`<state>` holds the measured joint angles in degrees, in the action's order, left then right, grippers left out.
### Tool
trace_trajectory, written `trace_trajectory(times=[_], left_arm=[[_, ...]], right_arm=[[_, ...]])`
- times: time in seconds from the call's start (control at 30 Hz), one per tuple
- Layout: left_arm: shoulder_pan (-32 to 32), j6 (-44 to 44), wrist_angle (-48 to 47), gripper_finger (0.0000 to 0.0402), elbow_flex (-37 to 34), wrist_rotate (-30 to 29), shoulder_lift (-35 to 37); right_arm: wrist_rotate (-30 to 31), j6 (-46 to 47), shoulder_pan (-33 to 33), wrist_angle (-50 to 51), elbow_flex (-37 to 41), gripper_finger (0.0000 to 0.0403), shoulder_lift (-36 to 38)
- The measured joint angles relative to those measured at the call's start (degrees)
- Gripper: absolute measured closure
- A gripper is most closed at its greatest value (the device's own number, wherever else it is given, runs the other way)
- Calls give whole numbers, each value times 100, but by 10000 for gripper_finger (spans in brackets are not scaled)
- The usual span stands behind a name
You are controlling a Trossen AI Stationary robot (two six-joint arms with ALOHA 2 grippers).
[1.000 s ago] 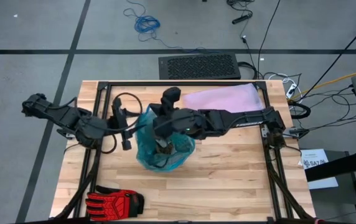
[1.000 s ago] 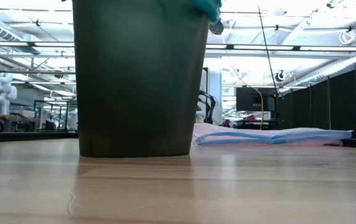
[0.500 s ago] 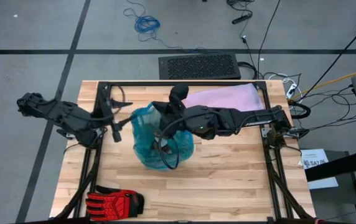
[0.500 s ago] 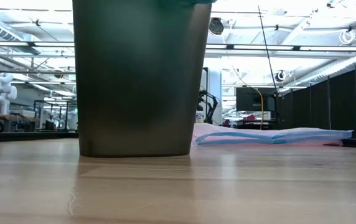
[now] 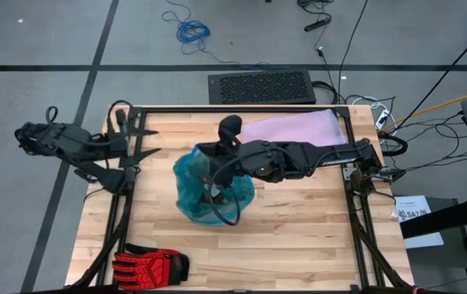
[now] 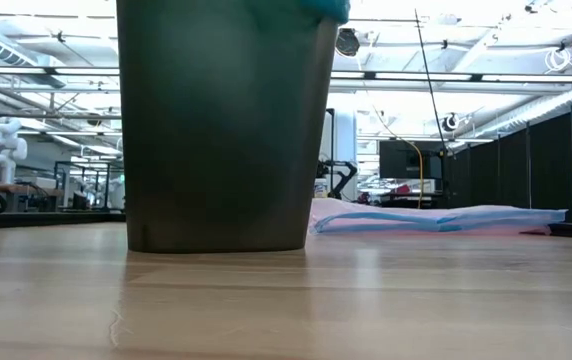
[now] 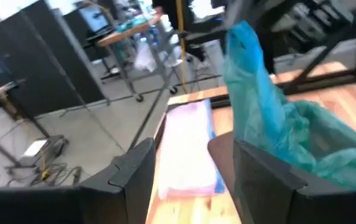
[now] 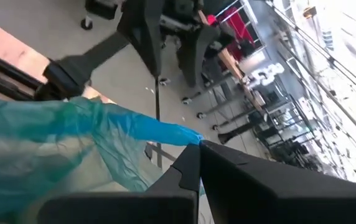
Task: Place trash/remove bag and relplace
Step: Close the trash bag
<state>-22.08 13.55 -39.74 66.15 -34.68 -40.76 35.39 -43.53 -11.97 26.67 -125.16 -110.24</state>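
Observation:
The teal-green bag lines a dark bin that stands by its base mid-table; a bit of teal shows at the bin's rim. My right gripper hovers over the bin's far side, shut on the bag. In the left wrist view the bag rises to a peak. My left gripper is open, to the left of the bin, touching nothing. I cannot make out the trash. My right gripper pinches a gathered stretch of the bag's upper edge between its two fingers, coming in nearly level from the right. The film runs taut from the fingers down to the bin, forming a raised peak. The rest of the bag stays in the bin.
A pale lilac bag with a blue rim lies flat at the table's far right. A red-and-black glove sits at the near left corner. A black frame borders the table. Bare wood lies near right.
My left gripper has drawn back from the bag's left side toward the table's left and far edges. My right gripper has stayed over the bin, still shut on the bag's upper edge.

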Motion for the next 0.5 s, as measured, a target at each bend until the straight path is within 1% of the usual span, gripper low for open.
trace_trajectory(times=[0.07,0.13,0.2,0.27,0.3,0.33,0.43,0.5], left_arm=[[93,185,34,225,0,333,-152],[227,320,-26,260,-7,416,-314],[390,388,-53,305,-11,514,-449],[605,518,-45,358,-16,789,-544],[715,586,-42,379,-22,960,-580],[836,625,23,389,-22,1160,-618],[1238,741,172,395,-20,1935,-661],[1511,858,276,399,-20,2603,-705]], right_arm=[[-170,-6,-15,-41,2,403,0],[-331,-21,-24,-95,1,403,0],[-427,-25,-56,-170,0,403,0],[-441,-37,-98,-207,0,403,0],[-445,-44,-109,-207,2,403,0],[-449,-47,-130,-199,1,403,0],[-542,-41,-196,-128,1,403,0],[-558,-24,-262,-81,0,403,0]])
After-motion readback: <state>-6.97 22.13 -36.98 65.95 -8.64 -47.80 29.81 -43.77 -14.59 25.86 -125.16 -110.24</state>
